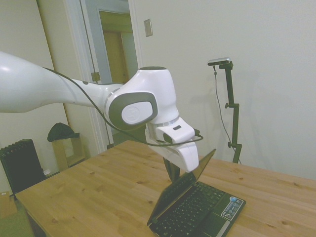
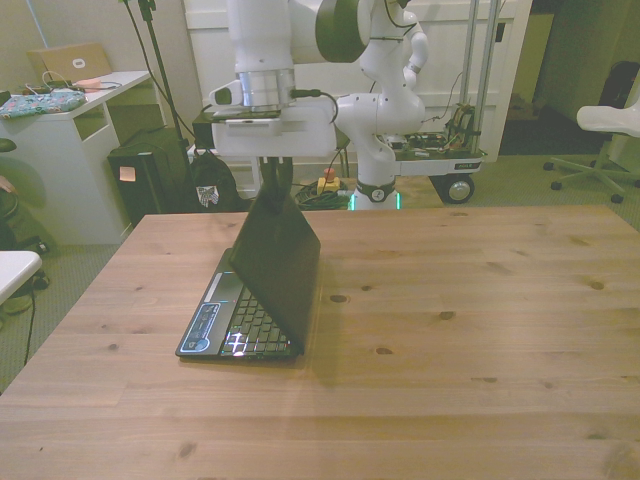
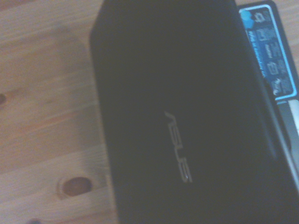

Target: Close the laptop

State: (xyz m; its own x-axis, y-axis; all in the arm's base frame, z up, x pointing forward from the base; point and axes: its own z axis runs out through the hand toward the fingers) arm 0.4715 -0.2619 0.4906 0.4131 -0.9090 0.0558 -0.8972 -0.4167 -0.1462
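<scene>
Laptop [image 2: 262, 290] lid half-lowered, near table [image 2: 450, 350] edge at front view's left; gripper [image 1: 172, 170] behind lid, finger spread unclear.

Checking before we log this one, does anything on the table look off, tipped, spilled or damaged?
Nothing stands out. The laptop sits flat on the wooden table, lid partly lowered over the keyboard, with the gripper at its top edge. No spill or visible damage.

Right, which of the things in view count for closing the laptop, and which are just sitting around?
For the job:
- laptop, lid partly lowered, keyboard still showing
- hand, behind the lid

Just around:
- wooden table
- white desk at the front view's left
- black radiator in the side view
- office chair at the front view's right
</scene>
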